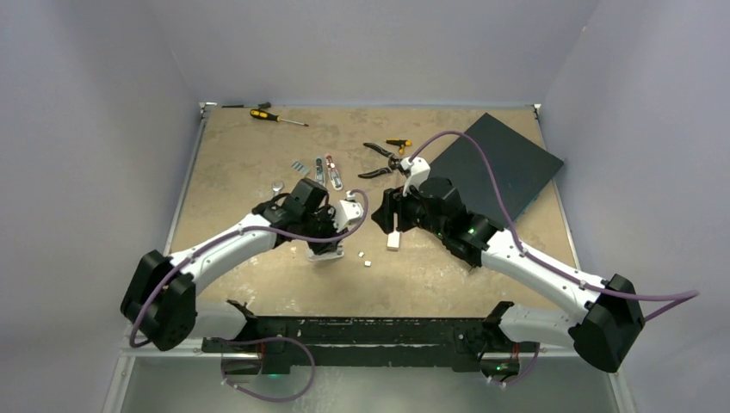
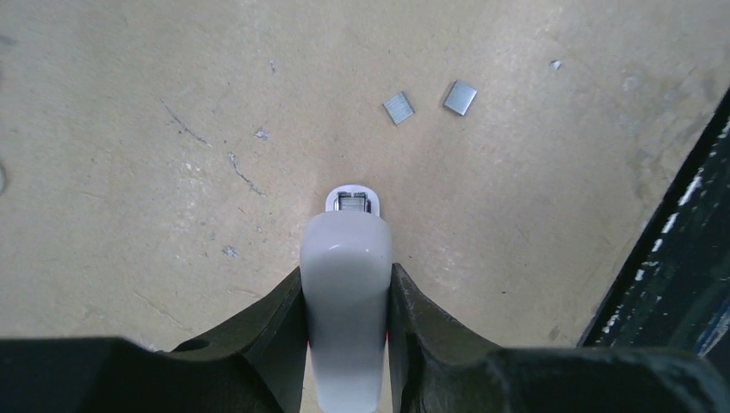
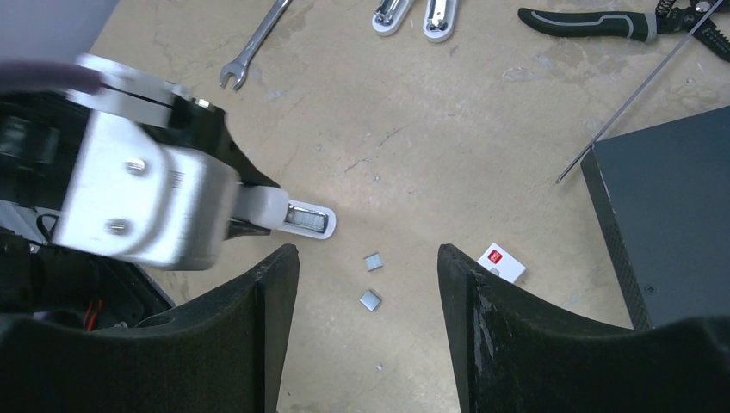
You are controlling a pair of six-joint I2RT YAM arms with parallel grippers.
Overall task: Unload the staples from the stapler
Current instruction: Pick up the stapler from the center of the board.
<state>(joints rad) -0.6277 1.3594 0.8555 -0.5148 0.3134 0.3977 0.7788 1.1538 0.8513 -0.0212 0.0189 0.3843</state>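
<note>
left pincer [image 2: 346, 282] pinches white stapler [image 2: 346, 327]; right pincer [image 3: 368, 255] spread over two staples [image 3: 369, 299]; red label on box [image 3: 502, 262] unreadable

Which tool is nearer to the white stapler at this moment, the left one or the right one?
Left. The left tool presses both sides of the stapler. The right tool stands open, apart from it, touching nothing.
</note>
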